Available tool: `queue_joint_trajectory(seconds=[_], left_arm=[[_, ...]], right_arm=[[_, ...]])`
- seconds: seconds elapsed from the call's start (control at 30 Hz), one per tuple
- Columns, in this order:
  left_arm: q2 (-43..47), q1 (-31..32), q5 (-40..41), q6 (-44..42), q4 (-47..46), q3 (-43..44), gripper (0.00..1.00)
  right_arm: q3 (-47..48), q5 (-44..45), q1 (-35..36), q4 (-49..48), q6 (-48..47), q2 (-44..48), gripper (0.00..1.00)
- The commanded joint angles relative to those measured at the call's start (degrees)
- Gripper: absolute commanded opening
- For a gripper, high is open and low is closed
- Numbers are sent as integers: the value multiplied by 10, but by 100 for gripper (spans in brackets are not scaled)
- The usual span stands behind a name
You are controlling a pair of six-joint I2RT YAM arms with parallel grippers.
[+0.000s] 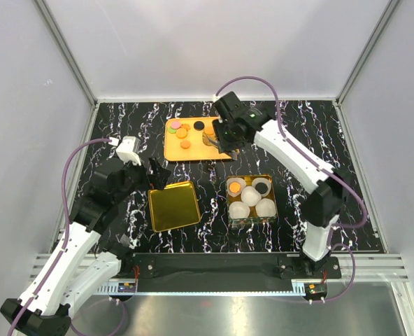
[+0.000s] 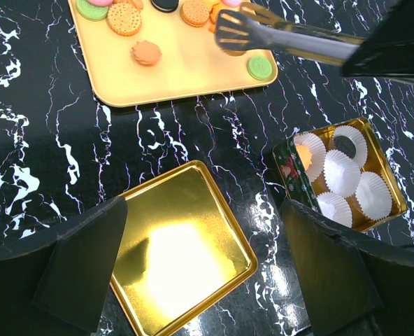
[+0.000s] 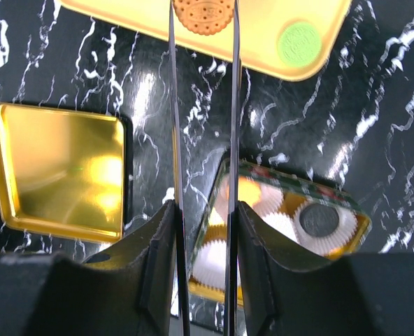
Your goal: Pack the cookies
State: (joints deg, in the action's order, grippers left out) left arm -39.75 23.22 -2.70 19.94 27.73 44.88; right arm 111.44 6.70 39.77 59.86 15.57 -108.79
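Several cookies [image 1: 182, 133], mostly orange, lie on an orange tray [image 1: 193, 151] at the back. My right gripper [image 1: 224, 136] is shut on metal tongs [image 3: 173, 140]. The tong tips pinch an orange cookie [image 3: 203, 15] over the tray's near edge. A green cookie [image 3: 298, 43] lies at the tray corner beside it. The open tin [image 1: 251, 218] holds white paper cups, one with an orange cookie [image 1: 234, 185] and one with a black cookie [image 1: 261, 187]. My left gripper [image 2: 207, 266] is open and empty above the gold lid [image 2: 179, 245].
The gold lid [image 1: 173, 206] lies left of the tin on the black marbled table. In the left wrist view the tongs [image 2: 284, 38] reach over the tray [image 2: 186, 70] from the right. White walls and metal rails border the table.
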Motion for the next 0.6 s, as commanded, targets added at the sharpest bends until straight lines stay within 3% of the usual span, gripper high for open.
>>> queue_joint_trajectory(seconds=[0.0, 0.57], left_arm=[[0, -3, 6, 1, -20, 7, 99], [-2, -5, 5, 1, -21, 7, 99]], right_arm=[[-26, 19, -5, 4, 12, 89, 39], [-310, 17, -5, 129, 124, 454, 41]])
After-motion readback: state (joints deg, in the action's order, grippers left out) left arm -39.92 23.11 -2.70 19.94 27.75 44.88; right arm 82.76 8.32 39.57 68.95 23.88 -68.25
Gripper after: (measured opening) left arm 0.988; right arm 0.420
